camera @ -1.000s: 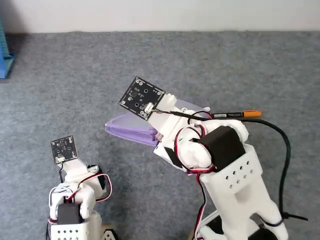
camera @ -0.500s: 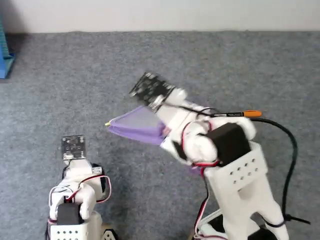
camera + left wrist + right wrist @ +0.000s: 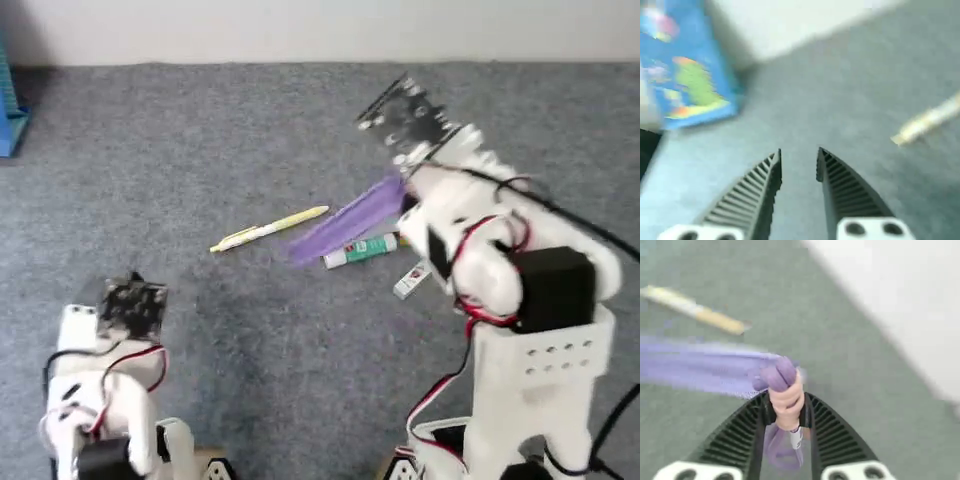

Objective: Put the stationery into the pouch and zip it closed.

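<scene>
Gray felt covers the counter (image 3: 200, 130), with a white wall (image 3: 300, 30) behind it. From above, the purple pouch (image 3: 345, 218) hangs slanted from the front end of the right arm (image 3: 500, 270), with its low end close to the felt. A yellow pen (image 3: 268, 229) lies just beside that low end, on the side away from the arm. A green and white glue stick (image 3: 360, 250) lies just beside the pouch, on the side nearer to the arm bases. A small white item (image 3: 410, 280) lies a little further on that same side. The left arm (image 3: 100, 400) is well apart from the pouch.

On the left wrist camera, the left pincer (image 3: 799, 152) has its jaws a little apart, with nothing between them. The pen (image 3: 930, 120) lies ahead of it and a blue box (image 3: 685, 65) stands at the wall.

On the right wrist camera, the right pincer (image 3: 785, 402) is clamped on one end of the pouch (image 3: 700, 372), at a pinkish tab. The pen (image 3: 695, 310) lies beyond the pouch.

I judge the task as hardly begun. All the stationery is outside the pouch, and the filling and the zipping are both left. Whether the zip is open I cannot tell.
</scene>
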